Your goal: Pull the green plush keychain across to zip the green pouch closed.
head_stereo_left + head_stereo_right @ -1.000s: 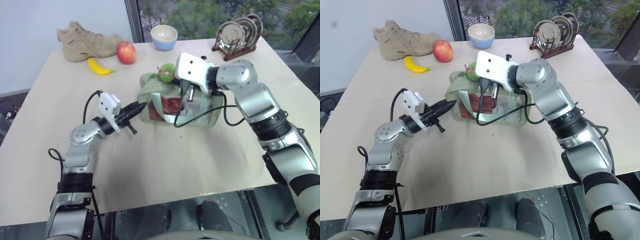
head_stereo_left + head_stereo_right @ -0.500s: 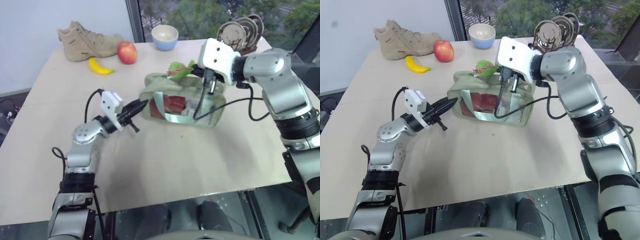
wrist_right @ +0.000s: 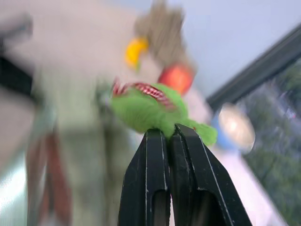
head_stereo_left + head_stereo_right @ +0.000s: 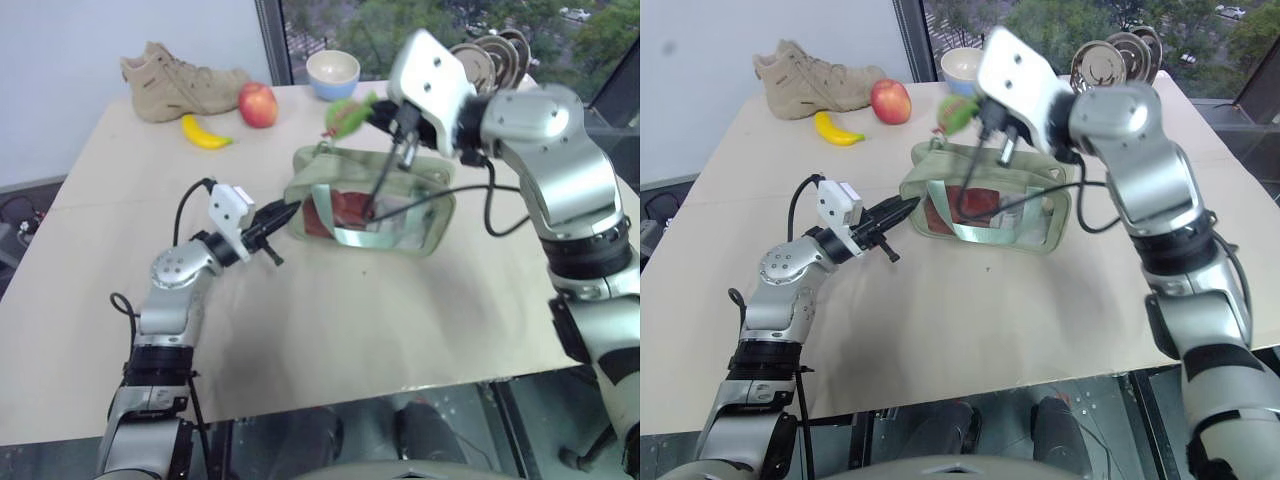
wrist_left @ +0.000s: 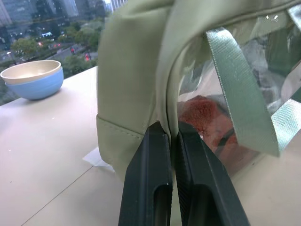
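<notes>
on the beige worktop [image 4: 330,300] sits the boxy sage-green fabric pouch [image 4: 420,205], reddish items [image 4: 348,207] inside. left end effector [image 5: 172,134] clamps its end seam; right end effector [image 3: 170,134] grips the lime-green plush keychain [image 3: 150,110].

A left gripper [image 4: 289,210] pinches the green pouch's [image 4: 372,202] end; a right gripper [image 4: 375,106] lifts the green plush keychain [image 4: 343,114] above it.

No readable text, labels or numbers anywhere.

Motion-blurred green plush keychain [image 3: 155,113], zipper hidden.
</notes>
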Robot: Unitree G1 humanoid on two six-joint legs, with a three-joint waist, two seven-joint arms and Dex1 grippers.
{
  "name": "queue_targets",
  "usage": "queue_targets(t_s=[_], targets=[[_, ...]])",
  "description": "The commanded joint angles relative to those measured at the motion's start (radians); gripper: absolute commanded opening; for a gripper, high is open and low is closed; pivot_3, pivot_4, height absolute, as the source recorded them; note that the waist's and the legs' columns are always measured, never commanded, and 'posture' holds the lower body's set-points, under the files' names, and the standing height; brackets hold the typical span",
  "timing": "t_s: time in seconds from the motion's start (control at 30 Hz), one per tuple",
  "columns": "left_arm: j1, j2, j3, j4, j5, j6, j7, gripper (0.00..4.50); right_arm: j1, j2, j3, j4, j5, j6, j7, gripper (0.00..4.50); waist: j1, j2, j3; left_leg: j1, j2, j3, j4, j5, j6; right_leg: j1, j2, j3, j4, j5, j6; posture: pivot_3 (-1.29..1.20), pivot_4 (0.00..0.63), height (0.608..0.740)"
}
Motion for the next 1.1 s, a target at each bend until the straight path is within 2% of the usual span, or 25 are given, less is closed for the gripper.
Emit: queue_targets(t_s=[0.03,0.17,0.33,0.6,0.9,1.0,1.1], targets=[[-0.009,0.009,0.001,0.017,0.027,-0.010,0.009,0.00,-0.067,0.031,-0.040,0.044,-0.012,-0.009,-0.061,0.04,0.004,-0.001,-0.001,0.000,0.000,-0.001,0.000,0.000,0.000,0.000,0.000,-0.001,0.000,0.000,0.000,0.00,0.150,0.740],[-0.012,0.004,0.007,0.019,0.028,-0.005,0.026,0.00,-0.078,0.034,-0.032,0.077,-0.025,-0.035,-0.065,0.04,0.003,-0.001,-0.001,-0.001,-0.003,-0.002,0.000,0.000,0.000,0.000,-0.002,-0.002,0.000,0.000,0.000,0.00,0.150,0.740],[0.008,0.002,0.028,0.013,0.013,0.024,0.064,0.00,-0.023,-0.064,-0.040,0.091,-0.071,-0.075,-0.059,0.04,0.002,-0.001,-0.001,-0.001,-0.002,-0.003,0.000,0.000,0.000,0.000,-0.003,-0.004,0.001,0.000,0.000,0.00,0.150,0.740],[0.023,0.007,0.042,0.018,0.004,0.053,0.094,0.00,0.099,-0.223,-0.138,0.018,-0.060,0.005,-0.091,0.04,0.002,-0.001,-0.001,-0.001,-0.002,-0.001,0.000,0.000,0.000,-0.001,-0.003,-0.004,0.000,0.000,0.000,0.00,0.150,0.740],[-0.013,0.020,0.039,0.075,0.012,0.066,0.099,0.00,0.169,-0.276,-0.210,-0.049,-0.060,0.079,-0.164,0.04,0.000,-0.001,-0.001,0.001,-0.001,0.003,-0.001,0.000,0.000,-0.001,-0.003,-0.002,0.000,0.000,0.000,0.00,0.150,0.740],[-0.020,0.019,0.047,0.084,0.004,0.075,0.101,0.00,0.246,-0.290,-0.247,-0.073,-0.055,0.120,-0.188,0.04,0.004,-0.002,-0.001,0.000,-0.001,0.002,-0.001,0.000,0.000,0.000,-0.003,-0.002,0.000,0.000,0.000,0.00,0.150,0.740],[-0.017,0.019,0.052,0.081,-0.001,0.088,0.104,0.00,0.391,-0.267,-0.302,-0.098,-0.045,0.174,-0.240,0.04,0.005,-0.003,-0.002,0.000,-0.002,0.002,0.000,0.000,0.000,0.000,-0.003,-0.002,0.000,0.000,0.000,0.00,0.150,0.740]])
